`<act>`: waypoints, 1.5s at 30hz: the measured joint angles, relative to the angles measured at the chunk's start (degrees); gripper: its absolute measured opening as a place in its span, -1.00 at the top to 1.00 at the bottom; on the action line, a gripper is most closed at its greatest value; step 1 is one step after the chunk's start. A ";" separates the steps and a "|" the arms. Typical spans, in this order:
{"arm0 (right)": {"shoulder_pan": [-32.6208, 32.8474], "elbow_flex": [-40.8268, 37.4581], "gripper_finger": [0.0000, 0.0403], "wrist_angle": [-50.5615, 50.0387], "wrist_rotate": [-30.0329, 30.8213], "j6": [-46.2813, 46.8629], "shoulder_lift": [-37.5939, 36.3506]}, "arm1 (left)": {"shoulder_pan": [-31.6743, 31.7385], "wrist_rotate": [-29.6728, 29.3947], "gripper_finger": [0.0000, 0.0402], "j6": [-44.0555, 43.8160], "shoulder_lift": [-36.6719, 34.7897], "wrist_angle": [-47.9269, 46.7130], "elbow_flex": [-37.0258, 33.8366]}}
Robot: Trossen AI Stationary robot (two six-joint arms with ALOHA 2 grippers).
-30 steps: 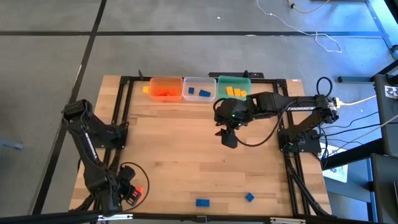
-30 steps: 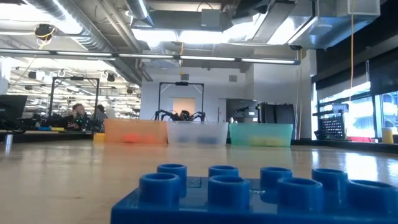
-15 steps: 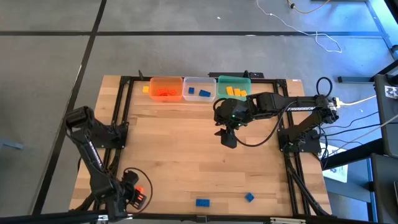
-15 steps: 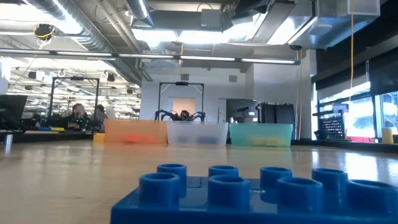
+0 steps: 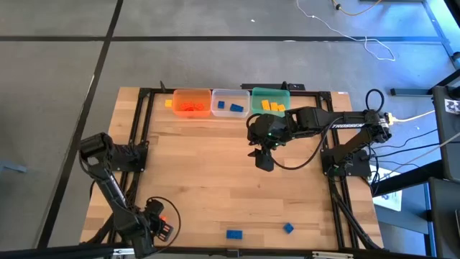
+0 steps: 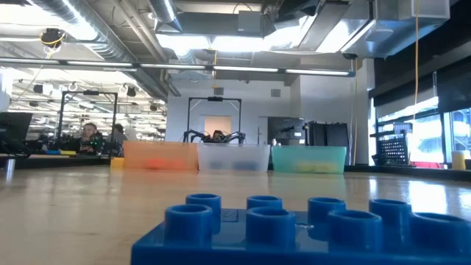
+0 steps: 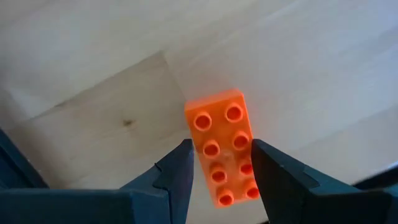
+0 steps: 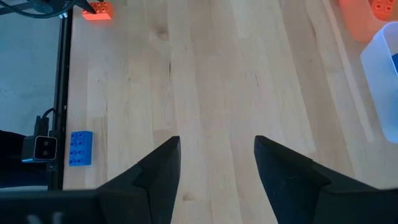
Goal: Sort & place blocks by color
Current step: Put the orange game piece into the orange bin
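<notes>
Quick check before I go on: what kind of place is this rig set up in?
Likely a robotics lab or open workshop. The low view shows exposed ceiling ducts, long workbenches with people seated at them, and another arm rig in a frame behind the tubs.

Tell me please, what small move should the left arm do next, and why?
Probably lift and carry toward the orange tub. The left gripper at the table's near left corner has an orange brick between its fingers, seemingly gripped, and orange bricks already lie in that tub.

The near blue block [image 6: 294, 224] is cut off by the low view's bottom edge; tub [image 6: 160, 156] contents blur.
</notes>
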 joint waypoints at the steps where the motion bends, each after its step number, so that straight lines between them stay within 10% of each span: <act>1: -0.01 0.00 -0.01 0.00 0.00 0.00 0.00 | 0.00 0.00 0.24 0.00 0.30 0.02 0.01; 45: 0.01 0.00 -0.01 -0.13 2.50 0.87 0.00 | 0.68 1.80 0.24 0.17 -0.44 3.67 0.09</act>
